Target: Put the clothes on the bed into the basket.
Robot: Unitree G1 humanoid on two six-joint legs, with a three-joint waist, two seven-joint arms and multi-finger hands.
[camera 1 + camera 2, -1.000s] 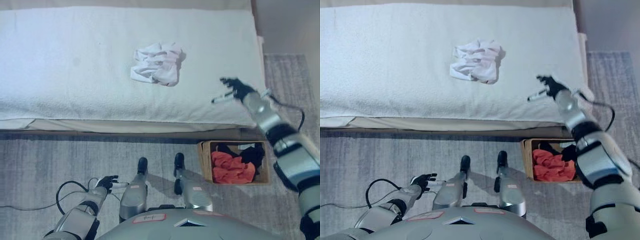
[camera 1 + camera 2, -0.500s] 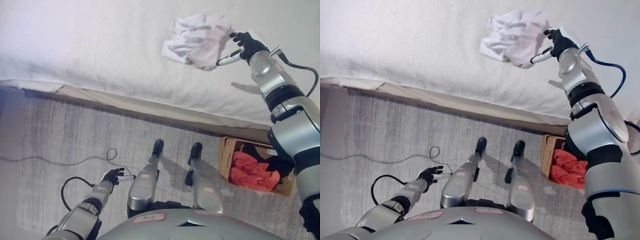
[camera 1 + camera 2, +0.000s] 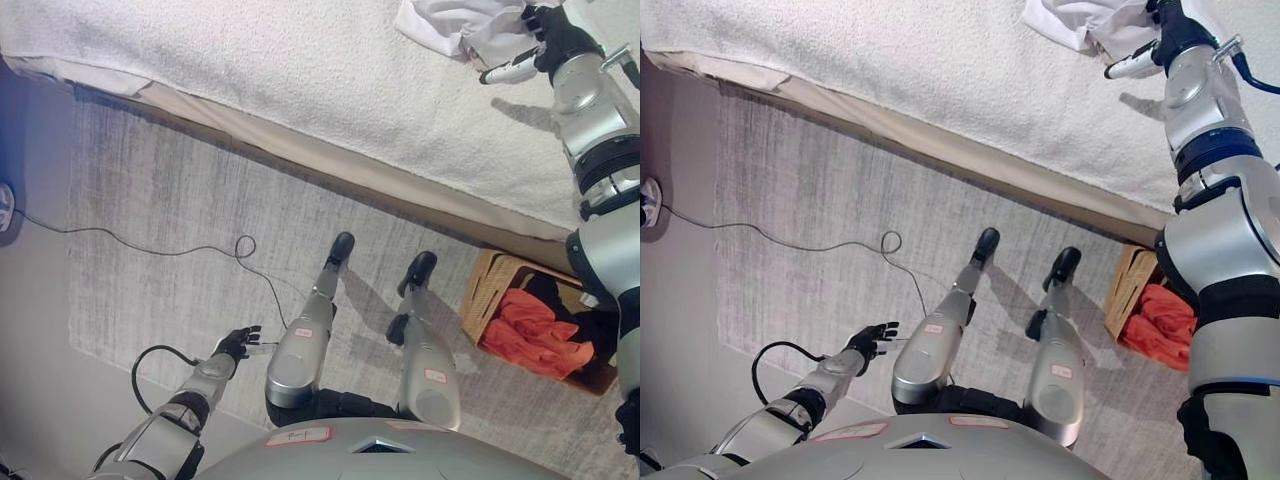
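A crumpled white garment [image 3: 448, 22] lies on the bed's white cover [image 3: 300, 70], cut off by the view's top edge. My right hand [image 3: 541, 42] is stretched over the bed and rests against the garment's right side, fingers loose, one white-tipped finger [image 3: 500, 73] pointing left. On the floor at the right stands a brown basket [image 3: 487, 292] holding an orange cloth [image 3: 532, 335] and a black cloth [image 3: 562, 296]. My left hand [image 3: 237, 343] hangs low over the rug at the lower left, fingers spread and holding nothing.
The bed's beige side [image 3: 330, 165] runs slantwise across the view above a grey rug [image 3: 170, 180]. A thin cable [image 3: 150, 251] trails over the rug from beside a white shoe [image 3: 4, 206] at the left edge. Bare pale floor [image 3: 40, 400] lies beyond the rug's left border.
The camera has swung, so the whole scene has shifted. My right hand has gone from the bed's right part to the white garment's right side. The left hand hangs as before.
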